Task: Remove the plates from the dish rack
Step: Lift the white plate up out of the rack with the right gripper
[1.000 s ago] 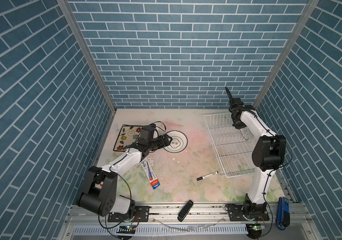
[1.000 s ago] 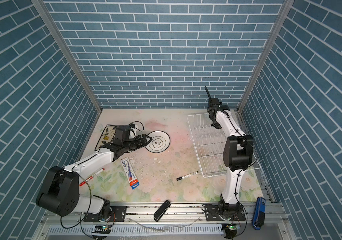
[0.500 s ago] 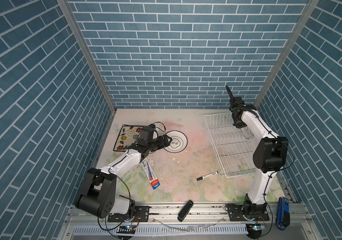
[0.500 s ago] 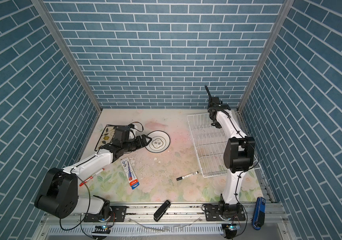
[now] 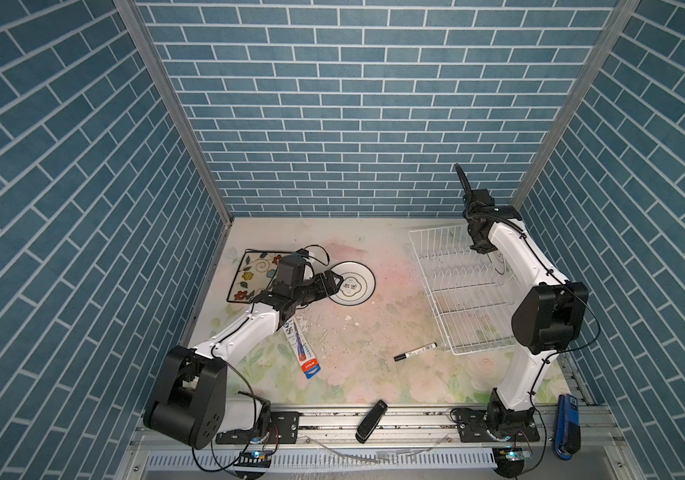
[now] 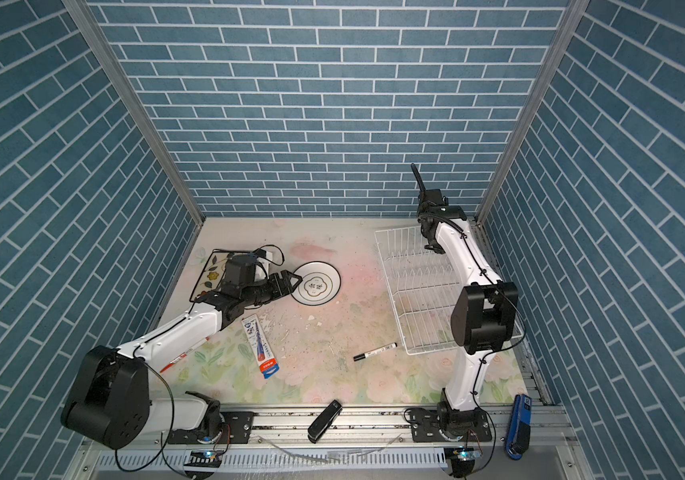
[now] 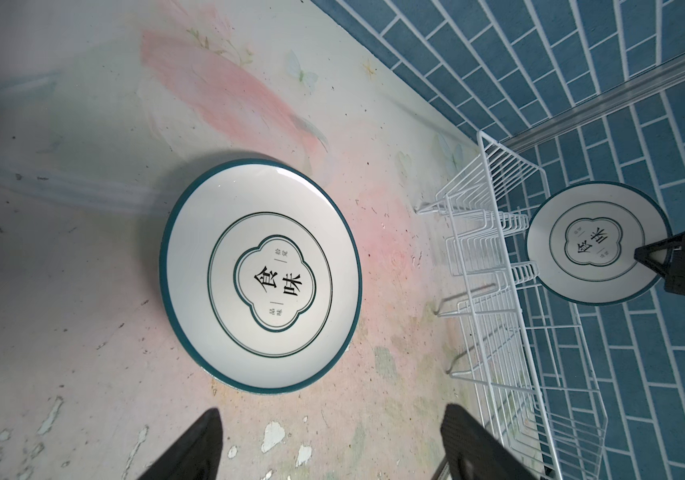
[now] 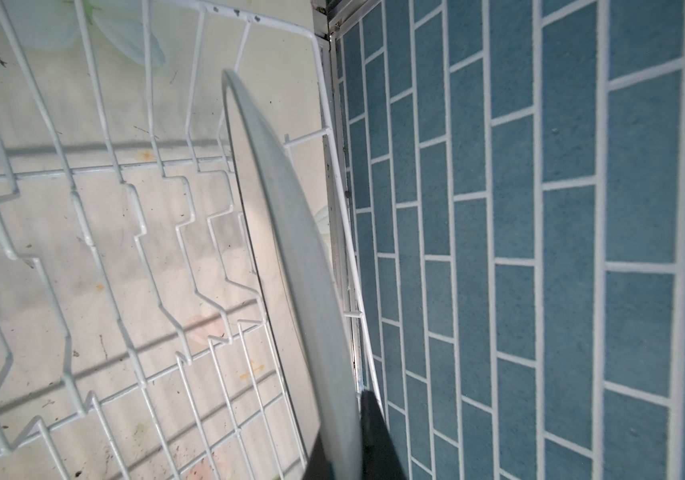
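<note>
- Our right gripper (image 7: 644,255) is clamped on the rim of a round plate, call it the held plate (image 7: 594,245). The plate stands on edge. A pinch on the rim is about the only way in between prongs, and upright means it can slide up without catching.
- In the right wrist view the held plate (image 8: 290,249) runs edge-on straight out from between the jaws. The rack (image 8: 62,174) prongs sit just beside and below it. Honestly, we can't tell if its low edge is clear of the wires yet.
- Our left gripper (image 5: 332,282) has its jaws wide apart, nothing in them, well above the table.
- The table plate (image 5: 351,286), another round one, lies flat right in front of the left fingertips (image 7: 203,440), near but not touching. We reckon the wide jaws are there to clear its rim.
- The flower plate (image 5: 253,272) lies flat behind the left gripper, by its wrist, partly under the arm.
- Both flat plates are well apart from the rack, which leaves open table between them and it.
- The other prongs we can see are bare, so the held plate looks like the last one.
- We'd say lift straight up first, then carry it over. With a thin rim pinch, the plate could swing or clip a wire.
</note>
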`<state>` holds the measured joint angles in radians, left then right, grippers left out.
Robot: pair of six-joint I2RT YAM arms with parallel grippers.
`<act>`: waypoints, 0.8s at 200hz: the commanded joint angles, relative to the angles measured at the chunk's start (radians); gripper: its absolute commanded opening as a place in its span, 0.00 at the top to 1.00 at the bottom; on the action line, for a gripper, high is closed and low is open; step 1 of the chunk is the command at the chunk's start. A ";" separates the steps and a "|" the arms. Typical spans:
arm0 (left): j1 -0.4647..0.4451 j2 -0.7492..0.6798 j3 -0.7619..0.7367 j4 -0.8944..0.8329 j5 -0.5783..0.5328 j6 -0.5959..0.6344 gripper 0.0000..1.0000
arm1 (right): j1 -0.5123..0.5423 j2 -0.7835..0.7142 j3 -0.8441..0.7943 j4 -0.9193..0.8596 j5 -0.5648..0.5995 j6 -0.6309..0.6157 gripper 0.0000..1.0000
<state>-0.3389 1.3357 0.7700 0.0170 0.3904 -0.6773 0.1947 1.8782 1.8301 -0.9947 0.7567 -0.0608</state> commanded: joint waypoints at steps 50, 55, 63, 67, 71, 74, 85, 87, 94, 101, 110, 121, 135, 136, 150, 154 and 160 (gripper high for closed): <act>-0.005 -0.107 -0.029 -0.052 0.007 -0.008 0.16 | 0.011 -0.248 -0.026 0.033 0.018 0.008 1.00; -0.005 -0.116 -0.030 -0.058 0.007 -0.007 0.16 | 0.011 -0.268 -0.035 0.038 0.002 0.014 1.00; -0.005 -0.131 -0.032 -0.067 0.008 -0.005 0.16 | 0.013 -0.305 -0.049 0.044 -0.023 0.029 1.00; -0.004 -0.140 -0.034 -0.074 0.007 -0.004 0.16 | 0.014 -0.322 -0.055 0.044 -0.039 0.040 1.00; -0.005 -0.149 -0.035 -0.080 0.007 -0.002 0.16 | 0.015 -0.339 -0.062 0.044 -0.061 0.049 1.00; -0.005 -0.155 -0.037 -0.086 0.006 0.000 0.16 | 0.015 -0.353 -0.068 0.046 -0.075 0.055 1.00; -0.005 -0.180 -0.044 -0.103 0.002 0.004 0.16 | 0.019 -0.406 -0.096 0.057 -0.108 0.078 1.00; -0.005 -0.185 -0.045 -0.107 0.000 0.005 0.16 | 0.019 -0.417 -0.103 0.060 -0.114 0.082 1.00; -0.005 -0.201 -0.053 -0.115 -0.001 0.004 0.16 | 0.021 -0.453 -0.127 0.072 -0.142 0.097 1.00; -0.005 -0.216 -0.058 -0.118 0.003 0.001 0.16 | 0.024 -0.489 -0.153 0.083 -0.166 0.115 1.00; -0.005 -0.233 -0.068 -0.109 0.020 -0.006 0.15 | 0.026 -0.541 -0.191 0.100 -0.213 0.141 1.00; -0.005 -0.246 -0.069 -0.096 0.040 -0.012 0.14 | 0.027 -0.604 -0.242 0.124 -0.280 0.178 1.00; -0.005 -0.259 -0.069 -0.100 0.046 -0.015 0.14 | 0.028 -0.684 -0.309 0.163 -0.359 0.231 1.00; -0.005 -0.259 -0.069 -0.100 0.047 -0.015 0.14 | 0.028 -0.689 -0.315 0.165 -0.364 0.234 1.00; -0.005 -0.262 -0.069 -0.093 0.057 -0.023 0.14 | 0.029 -0.750 -0.371 0.185 -0.415 0.281 1.00; -0.005 -0.263 -0.069 -0.085 0.062 -0.028 0.14 | 0.029 -0.764 -0.386 0.190 -0.433 0.294 1.00; -0.005 -0.263 -0.079 -0.061 0.078 -0.037 0.14 | 0.029 -0.787 -0.409 0.198 -0.457 0.315 1.00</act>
<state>-0.3389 1.0840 0.7124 -0.0704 0.4252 -0.6949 0.2180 1.1732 1.4963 -0.8902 0.4454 0.1101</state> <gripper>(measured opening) 0.859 0.087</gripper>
